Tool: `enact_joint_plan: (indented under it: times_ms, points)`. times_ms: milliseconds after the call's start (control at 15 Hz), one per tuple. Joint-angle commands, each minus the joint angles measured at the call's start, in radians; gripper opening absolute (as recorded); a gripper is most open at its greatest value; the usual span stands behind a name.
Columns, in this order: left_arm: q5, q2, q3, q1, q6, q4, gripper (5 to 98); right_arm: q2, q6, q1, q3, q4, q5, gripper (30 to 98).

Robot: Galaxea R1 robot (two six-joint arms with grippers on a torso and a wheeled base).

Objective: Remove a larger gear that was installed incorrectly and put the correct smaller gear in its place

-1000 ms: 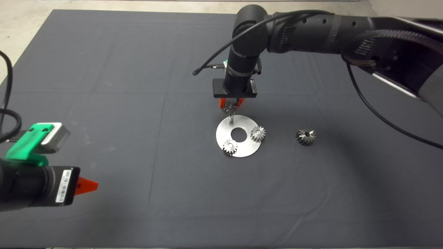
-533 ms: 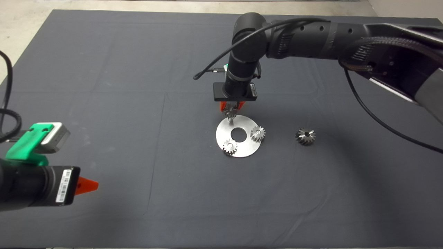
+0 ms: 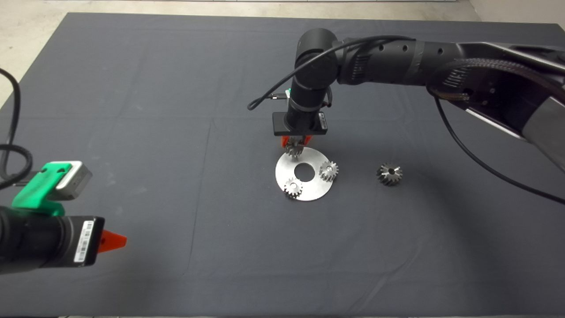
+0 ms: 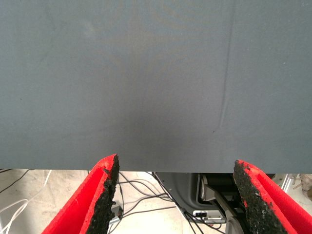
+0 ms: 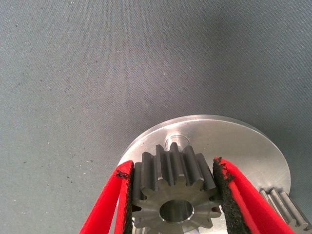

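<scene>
Dark mat (image 3: 176,110), head view: right gripper (image 3: 296,142) above the steel disc (image 3: 309,187), larger gear (image 3: 389,174) apart to its right, left gripper (image 3: 112,240) parked lower left; left wrist view: fingers (image 4: 105,195) apart; right wrist view: pads clamped on the smaller gear (image 5: 175,195).

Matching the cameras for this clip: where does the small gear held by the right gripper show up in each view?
Head view: the smaller gear sits between the right gripper's red fingers, over the far edge of the round steel plate.
Left wrist view: not in it; only the mat and cables beyond it.
Right wrist view: the gear fills the gap between the pads.
Shared landmark: the steel plate.
</scene>
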Motion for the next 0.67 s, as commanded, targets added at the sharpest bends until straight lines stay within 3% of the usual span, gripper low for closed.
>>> enact_joint_plan:
  times_ms: [0,400,600]
  points:
    - [0.059,-0.002,0.008,0.008,-0.004,0.023,59.2,0.006,0.003,0.009,0.006,-0.031,-0.003,37.4]
    - [0.059,0.001,0.01,0.009,-0.02,0.023,59.2,0.004,-0.003,0.009,0.008,-0.064,-0.091,37.5]
    - [0.059,0.001,0.012,0.009,-0.027,0.022,59.2,0.004,-0.003,0.009,0.023,-0.064,-0.093,37.6]
